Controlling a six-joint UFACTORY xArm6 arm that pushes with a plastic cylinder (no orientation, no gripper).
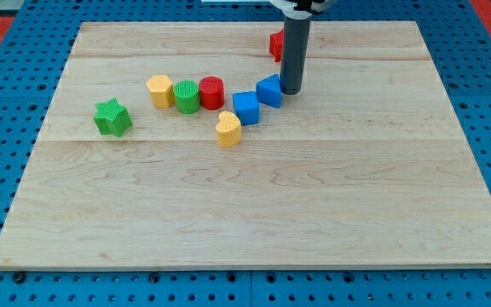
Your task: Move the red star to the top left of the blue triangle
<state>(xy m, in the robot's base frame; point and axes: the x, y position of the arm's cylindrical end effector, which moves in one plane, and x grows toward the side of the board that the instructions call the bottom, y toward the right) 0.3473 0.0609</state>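
The red star lies near the view's top, mostly hidden behind my rod, so only its left part shows. The blue triangle sits below it, near the board's middle. My tip rests on the board just right of the blue triangle, very close to or touching it. The red star is above the tip, behind the rod.
A blue cube touches the triangle's lower left. A yellow heart lies below it. A red cylinder, a green cylinder and a yellow hexagon form a row to the left. A green star sits far left.
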